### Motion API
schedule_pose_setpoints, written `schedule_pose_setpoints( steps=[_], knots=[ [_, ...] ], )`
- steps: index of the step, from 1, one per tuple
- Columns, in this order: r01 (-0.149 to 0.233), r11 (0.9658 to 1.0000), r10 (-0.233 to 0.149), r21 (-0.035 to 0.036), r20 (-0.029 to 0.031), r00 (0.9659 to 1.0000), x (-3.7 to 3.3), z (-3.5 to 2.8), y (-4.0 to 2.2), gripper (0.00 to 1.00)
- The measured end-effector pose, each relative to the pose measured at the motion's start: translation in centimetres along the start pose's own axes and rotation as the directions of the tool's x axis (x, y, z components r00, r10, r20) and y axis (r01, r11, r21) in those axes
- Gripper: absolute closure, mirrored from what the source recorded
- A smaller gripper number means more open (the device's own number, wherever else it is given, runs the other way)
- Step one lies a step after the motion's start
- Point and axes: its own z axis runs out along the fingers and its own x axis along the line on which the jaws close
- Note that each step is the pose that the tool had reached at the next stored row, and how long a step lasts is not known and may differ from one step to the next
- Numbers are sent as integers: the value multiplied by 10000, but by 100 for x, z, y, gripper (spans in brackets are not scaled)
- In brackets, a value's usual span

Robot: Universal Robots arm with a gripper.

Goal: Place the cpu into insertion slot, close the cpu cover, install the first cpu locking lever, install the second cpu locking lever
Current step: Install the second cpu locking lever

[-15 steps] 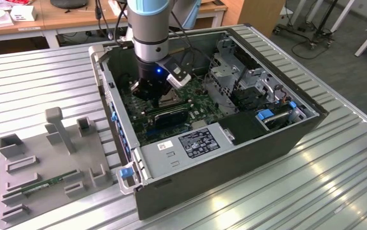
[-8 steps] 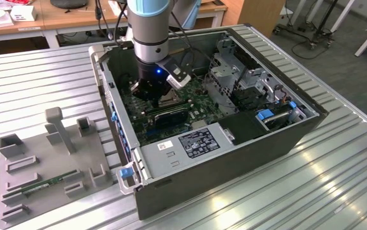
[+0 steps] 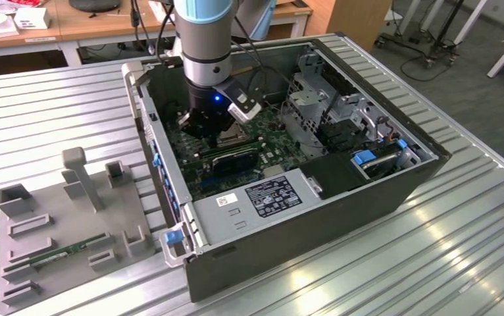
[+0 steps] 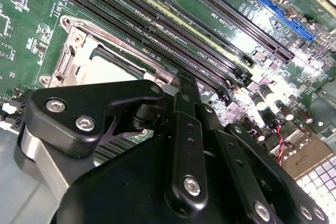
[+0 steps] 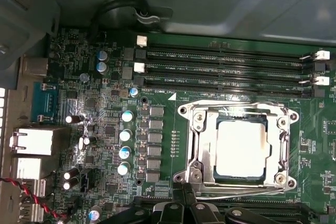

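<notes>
Gripper (image 4: 184, 85): black linkage nearest my second wrist camera; its tips meet in a narrow point just beside the socket frame. I see nothing between them, so I read them as closed and empty.

Landmark: the insertion slot (image 5: 239, 148), a silver-framed square socket on the green circuit board (image 5: 173, 132).

Cpu (image 5: 240, 148): seated inside the insertion slot, its pale metal face showing through the frame.

Cpu cover (image 5: 202, 148): lies flat over the insertion slot, its cut-out ringing the chip; I judge placing and covering done.

Memory slots (image 5: 226, 66): long black rows just beyond one edge of the insertion slot, with more along the opposite edge by the gripper.

Step in hand: I judge it to be a locking lever. The frames do not let me pick out either lever from the frame, so I cannot say whether one is latched.

Doing it well: I would push low and along the frame edge, keep the tips off the chip face, and stay clear of the memory slots.

Arm pose: in the exterior view the arm (image 3: 204, 39) stands nearly vertical, reaching down into the open computer case (image 3: 393, 178), wrist directly above the insertion slot.
</notes>
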Motion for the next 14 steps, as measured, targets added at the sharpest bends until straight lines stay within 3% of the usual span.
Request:
schedule_pose_setpoints(
  steps=[14],
  knots=[
    [-4,10000,4,-63,2,10000,13,13,12,89]
  ],
)
